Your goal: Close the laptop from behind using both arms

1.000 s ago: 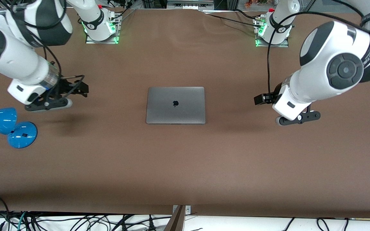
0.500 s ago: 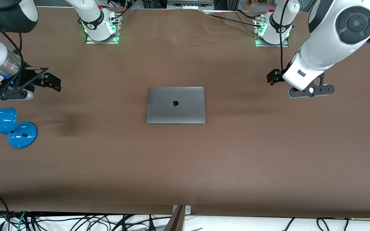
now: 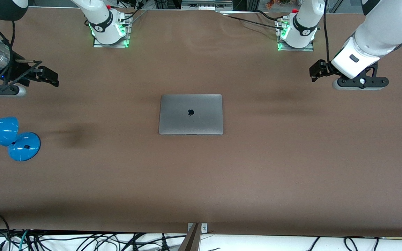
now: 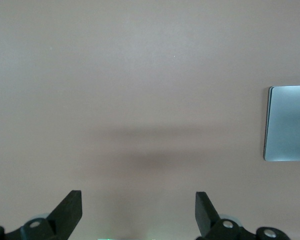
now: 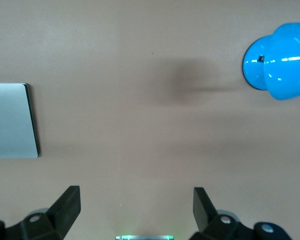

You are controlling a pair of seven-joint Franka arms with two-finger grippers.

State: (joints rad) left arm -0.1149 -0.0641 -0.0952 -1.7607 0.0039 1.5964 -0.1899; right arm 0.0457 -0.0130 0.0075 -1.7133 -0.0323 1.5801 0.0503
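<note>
At the centre of the table (image 3: 291,167), midway between the two arm bases, the laptop (image 3: 191,114) lies flat with its lid down and the logo facing up. No gap shows between lid and base, so the closing step is judged complete; what remains is a clean retreat.

The left end effector (image 3: 315,70) hangs over bare table toward the left arm's end, near the table corner beside that arm's base. Its fingers (image 4: 70,210) are spread wide with nothing between them. The right end effector (image 3: 49,75) hangs over bare table toward the right arm's end, fingers (image 5: 67,205) likewise spread and empty. Both are well apart from the laptop, which shows only as an edge in each wrist view.

To finish well:
- Keep both end effectors high enough to clear the lid; do not sweep back over it.
- Keep the right arm away from the blue lamp (image 3: 7,137), which stands near the table edge at that arm's end.
- Verify that the lid sits flush along all four edges.
</note>
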